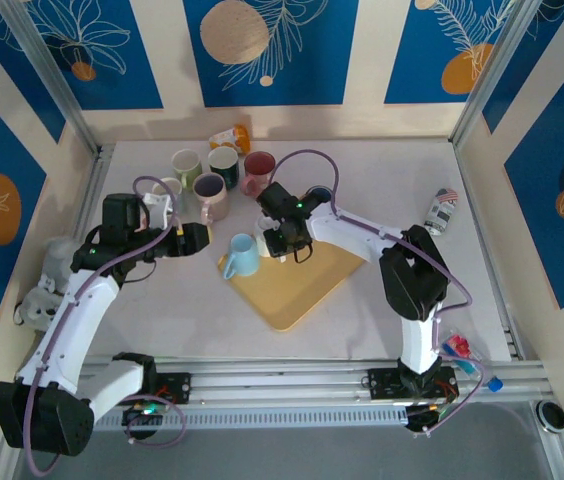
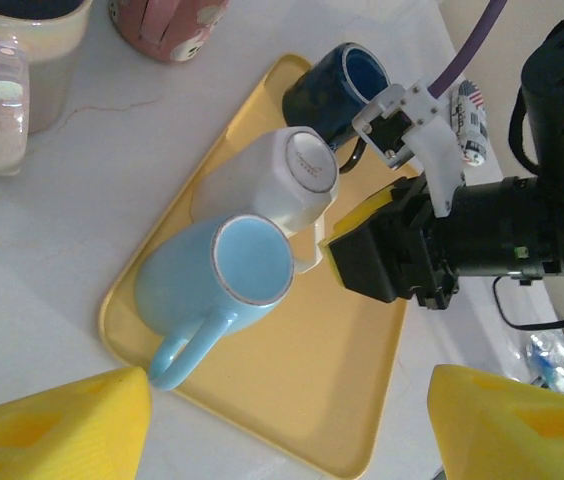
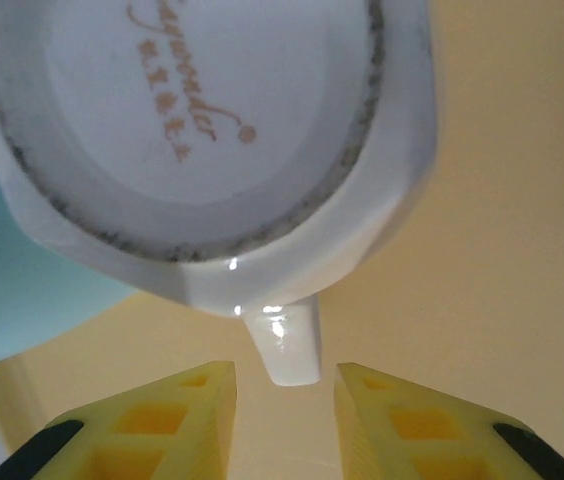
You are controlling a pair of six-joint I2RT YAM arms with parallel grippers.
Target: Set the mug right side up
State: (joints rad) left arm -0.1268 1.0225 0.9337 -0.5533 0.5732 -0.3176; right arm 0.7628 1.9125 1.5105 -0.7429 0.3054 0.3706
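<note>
We find the right pincer (image 3: 278, 400), jaws apart, straddling the handle (image 3: 284, 345) of the white ceramic mug (image 3: 202, 130) standing base-up on the yellow plastic tray (image 3: 507, 200), the left pincer (image 1: 205, 237) gaping nearby; a shallow pinch could let the glossy handle slip mid-turn

1. The left arm (image 1: 67, 325) rose from its base and bent at the elbow; the left end effector (image 1: 202, 238) pointed right, jaws wide apart.
2. The right arm (image 1: 357, 228) stretched leftward; the right end effector (image 1: 280, 247) pointed down, its yellow fingers (image 3: 162, 425) narrowly apart.
</note>
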